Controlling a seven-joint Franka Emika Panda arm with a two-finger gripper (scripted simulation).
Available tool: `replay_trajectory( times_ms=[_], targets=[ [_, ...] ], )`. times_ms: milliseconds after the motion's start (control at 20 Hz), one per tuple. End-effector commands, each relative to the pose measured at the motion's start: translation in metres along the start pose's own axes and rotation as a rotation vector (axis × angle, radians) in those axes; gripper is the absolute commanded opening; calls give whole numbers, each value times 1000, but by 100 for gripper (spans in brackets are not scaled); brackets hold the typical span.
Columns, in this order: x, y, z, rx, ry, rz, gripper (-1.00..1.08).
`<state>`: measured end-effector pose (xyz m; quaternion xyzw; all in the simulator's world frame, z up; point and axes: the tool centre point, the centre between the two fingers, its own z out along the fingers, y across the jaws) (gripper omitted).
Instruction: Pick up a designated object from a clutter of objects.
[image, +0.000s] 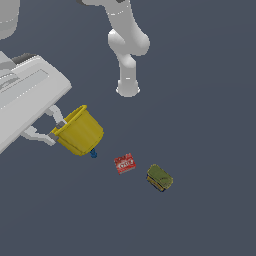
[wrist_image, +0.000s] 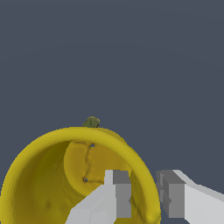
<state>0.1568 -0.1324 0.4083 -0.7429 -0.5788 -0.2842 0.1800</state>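
Observation:
The yellow cup (image: 79, 132) lies tilted on its side, mouth toward the exterior view's left. My gripper (image: 55, 131) is shut on its rim. In the wrist view one finger (wrist_image: 117, 192) is inside the yellow cup (wrist_image: 52, 175) and the other finger (wrist_image: 174, 194) is outside, with the gripper (wrist_image: 146, 196) clamping the thin wall. A tiny blue cylinder piece (image: 93, 154) sits just below the cup's base. Whether the cup touches the floor I cannot tell. The red flat box (image: 124, 163) and the olive-green block (image: 159, 177) lie further to the exterior view's right.
The arm's white links and base (image: 128, 55) rise at the top centre of the exterior view. The olive-green block (wrist_image: 91, 122) peeks over the cup's far rim in the wrist view. Dark grey floor (image: 210, 100) surrounds everything.

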Motion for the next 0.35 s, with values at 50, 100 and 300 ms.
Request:
replay_trajectory(
  times_ms=[50,100,300],
  targets=[
    [13,2,-1,-2,0,-3,-100],
    [17,3,-1,-2,0,-3,-100],
    [24,4,-1,-2,0,-3,-100]
  ],
)
